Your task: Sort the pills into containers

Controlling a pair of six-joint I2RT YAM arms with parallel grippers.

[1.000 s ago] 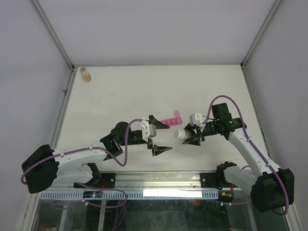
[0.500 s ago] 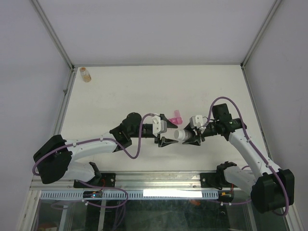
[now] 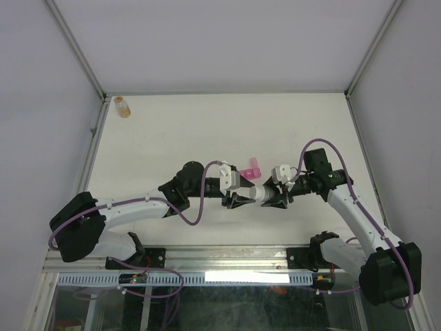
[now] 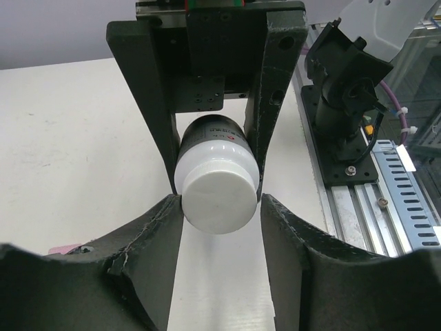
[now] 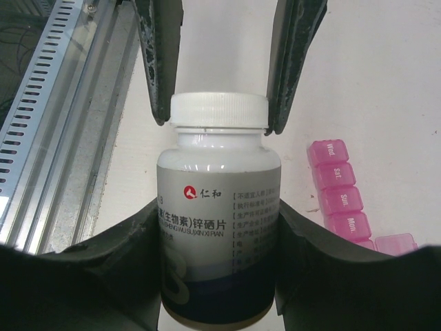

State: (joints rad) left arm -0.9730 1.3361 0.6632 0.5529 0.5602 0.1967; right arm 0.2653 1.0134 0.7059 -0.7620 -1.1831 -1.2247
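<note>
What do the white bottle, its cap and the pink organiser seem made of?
The bottle: likely opaque white plastic, smooth, slight sheen, with a printed label. Its cap: white plastic, matte, no glare. The pink organiser: translucent glossy plastic, light passes through, moulded day names.

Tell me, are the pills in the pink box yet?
Not yet. Done: the right gripper holds the white bottle. Now: the left gripper pinches its cap. Left: opening it and dropping pills into the pink box, where none show.

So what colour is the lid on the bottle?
White. The lid of the bottle shows best in the right wrist view.
</note>
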